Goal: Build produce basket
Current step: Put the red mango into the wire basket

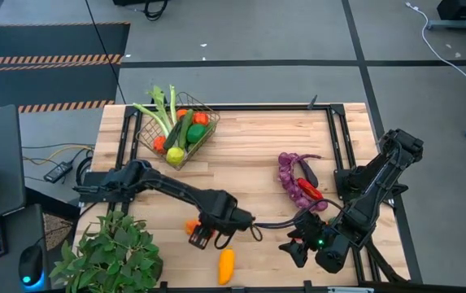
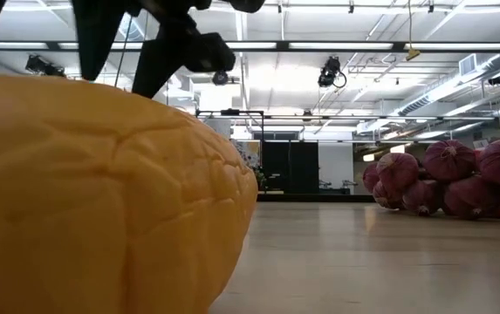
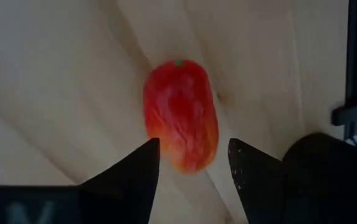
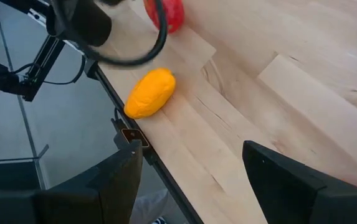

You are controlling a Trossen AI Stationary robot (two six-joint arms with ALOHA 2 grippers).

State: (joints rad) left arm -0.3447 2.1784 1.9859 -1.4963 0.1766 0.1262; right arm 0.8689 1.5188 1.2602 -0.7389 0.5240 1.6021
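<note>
A leafy green plant (image 1: 112, 251) sits at the lower left of the high view, on the corner of the wooden worktop (image 1: 249, 146). A computer mouse (image 1: 30, 264) lies at the far left edge, and striped floor mats (image 1: 50, 57) fill the upper left.

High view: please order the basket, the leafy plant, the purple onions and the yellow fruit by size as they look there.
1. Leafy plant, largest, though the picture's edge cuts it.
2. Basket.
3. Purple onions.
4. Yellow fruit, smallest.
</note>
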